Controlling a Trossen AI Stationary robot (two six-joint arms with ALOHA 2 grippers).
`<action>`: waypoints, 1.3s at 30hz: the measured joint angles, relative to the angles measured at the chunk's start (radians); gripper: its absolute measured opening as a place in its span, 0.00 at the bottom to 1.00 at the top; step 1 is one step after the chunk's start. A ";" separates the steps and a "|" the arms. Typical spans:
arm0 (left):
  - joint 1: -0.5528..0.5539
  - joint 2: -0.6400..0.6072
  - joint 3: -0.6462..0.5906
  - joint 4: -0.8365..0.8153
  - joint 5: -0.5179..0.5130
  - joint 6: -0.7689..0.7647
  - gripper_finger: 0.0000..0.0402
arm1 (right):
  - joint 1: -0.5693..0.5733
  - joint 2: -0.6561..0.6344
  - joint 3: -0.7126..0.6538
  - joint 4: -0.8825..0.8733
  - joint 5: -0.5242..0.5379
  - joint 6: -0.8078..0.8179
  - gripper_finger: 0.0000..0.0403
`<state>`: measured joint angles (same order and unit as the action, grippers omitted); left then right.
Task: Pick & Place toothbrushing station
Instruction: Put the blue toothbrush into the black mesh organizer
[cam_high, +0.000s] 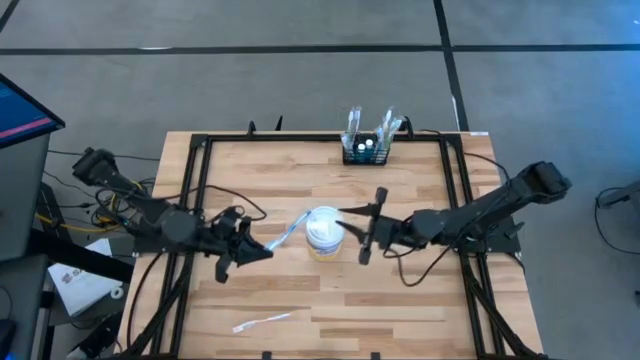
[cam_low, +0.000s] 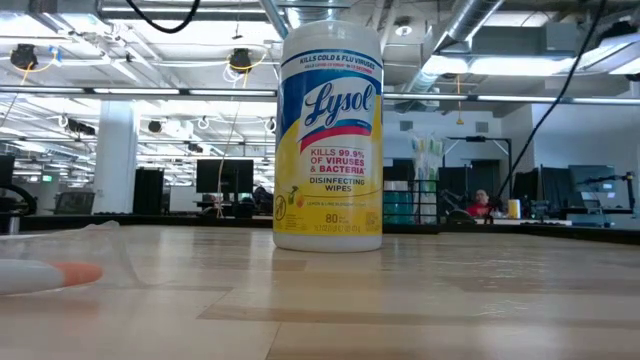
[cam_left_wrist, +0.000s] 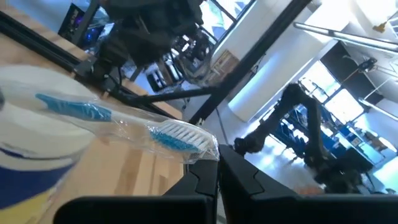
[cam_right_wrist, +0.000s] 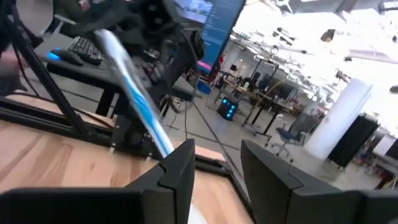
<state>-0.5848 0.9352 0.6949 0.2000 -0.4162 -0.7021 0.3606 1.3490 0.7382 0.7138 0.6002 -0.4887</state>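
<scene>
desk (cam_high: 400, 300): a wooden top in a black frame, seen from above with both arms reaching in toward its middle.

Lysol tub (cam_high: 324, 231): a round white-lidded wipes container standing upright at the desk's centre, between the two grippers.

toothbrushing station (cam_high: 366, 148): a small black rack at the far edge, right of centre, upright, with wrapped brushes already standing in it.

left gripper (cam_high: 262, 250): fingers fully closed on a wrapped toothbrush (cam_high: 286, 234), pinched near its bristle end; the blue handle runs up toward the tub's lid.

right gripper (cam_high: 368, 226): just right of the tub, fingers partly apart; I judge they hold nothing, though the right wrist view shows the brush handle passing close in front of them.

spare brush (cam_high: 262, 321): another wrapped one lying flat near the front edge, well apart from both arms.

key relation: the rack lies beyond and to the right of the held brush, nearer the right arm; the brush's long axis slants toward the right fingers, so a handover looks likely.
</scene>
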 joint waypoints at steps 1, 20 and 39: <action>0.017 0.000 0.000 0.002 0.016 0.003 0.00 | 0.003 0.024 0.024 0.000 -0.001 -0.022 0.30; 0.227 0.032 0.000 0.051 0.161 0.018 0.00 | 0.013 0.312 0.371 -0.159 0.003 -0.175 0.30; 0.253 0.095 0.000 0.161 0.233 0.052 0.00 | -0.018 0.359 0.469 -0.260 0.002 -0.174 0.30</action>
<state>-0.3313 1.0304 0.6945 0.3613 -0.1837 -0.6506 0.3430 1.7077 1.2072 0.4542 0.6025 -0.6624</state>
